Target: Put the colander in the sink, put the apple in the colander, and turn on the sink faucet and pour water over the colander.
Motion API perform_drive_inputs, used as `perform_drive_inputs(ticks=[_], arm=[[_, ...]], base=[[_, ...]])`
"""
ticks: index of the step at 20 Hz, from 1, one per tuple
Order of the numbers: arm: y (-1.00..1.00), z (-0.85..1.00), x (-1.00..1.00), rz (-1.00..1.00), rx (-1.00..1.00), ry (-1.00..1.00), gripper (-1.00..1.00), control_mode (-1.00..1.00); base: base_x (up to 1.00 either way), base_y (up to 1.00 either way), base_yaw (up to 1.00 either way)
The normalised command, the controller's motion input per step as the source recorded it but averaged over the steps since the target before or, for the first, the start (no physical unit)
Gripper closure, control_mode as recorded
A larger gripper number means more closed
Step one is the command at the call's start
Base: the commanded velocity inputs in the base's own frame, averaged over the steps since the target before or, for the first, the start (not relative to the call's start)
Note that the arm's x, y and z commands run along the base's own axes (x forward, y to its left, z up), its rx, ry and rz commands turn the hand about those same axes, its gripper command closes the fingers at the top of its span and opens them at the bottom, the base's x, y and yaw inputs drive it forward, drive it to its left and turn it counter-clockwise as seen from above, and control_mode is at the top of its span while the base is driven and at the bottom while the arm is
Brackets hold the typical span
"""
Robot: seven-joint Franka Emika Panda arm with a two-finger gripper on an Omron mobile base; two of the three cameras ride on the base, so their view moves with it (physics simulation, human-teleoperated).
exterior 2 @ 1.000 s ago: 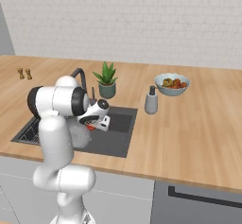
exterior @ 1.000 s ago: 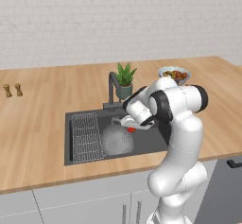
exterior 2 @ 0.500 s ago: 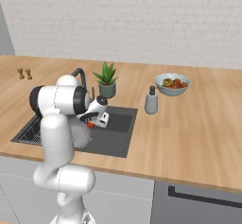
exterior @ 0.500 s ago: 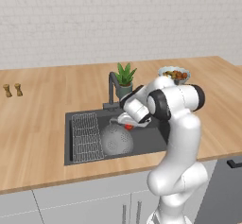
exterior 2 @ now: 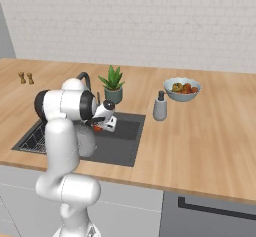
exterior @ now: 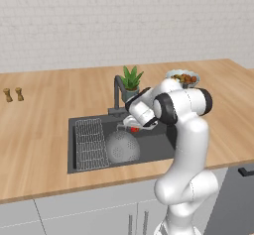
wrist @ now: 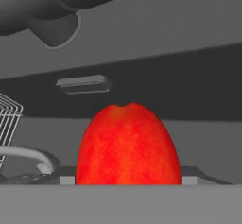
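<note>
Jaws part-open, clamped on the apple [wrist: 128,145]; fruit sits between the fingers in hand view, so held, not loose. Gripper [exterior: 133,127] over the sink [exterior: 158,145], just right of and above the colander [exterior: 122,146], near the sink faucet [exterior: 117,94].

Colander already in basin, right of the wire rack [exterior: 91,143]; rim and one loop handle visible low left in hand view. Apple not yet in it; seen as red spot at the fingers in right base view [exterior 2: 98,128].

Handling, as judged:
- Apple: light, rigid, smooth skin, prob. slippery once wet. Round form means small contact per finger; hold across widest girth, as now. Bruises if dropped from height, so release low over the bowl.
- Colander: thin metal, stiff, light; may shift or rock on basin floor when fruit lands. Aim for centre, not rim.
- Faucet: slim, rigid. Handle detail too small to tell.

Pot plant [exterior: 131,81], soap dispenser [exterior 2: 160,106], fruit bowl [exterior 2: 182,89] on counter, apart from work area.
</note>
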Motion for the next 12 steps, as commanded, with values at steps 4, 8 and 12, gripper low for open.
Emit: perform_drive_inputs(ticks=[4, 8, 12], arm=[[-0.28, 0.0, -0.88, -0.02, 0.0, 0.0, 1.0, -1.0], [-0.05, 0.15, -0.58, -0.04, 0.0, 0.0, 1.0, -1.0], [0.0, 0.34, -0.09, -0.01, 0.0, -0.03, 1.0, -1.0]], base=[[0.0, 0.0, 0.0], [0.0, 0.0, 0.0], [0.0, 0.0, 0.0]])
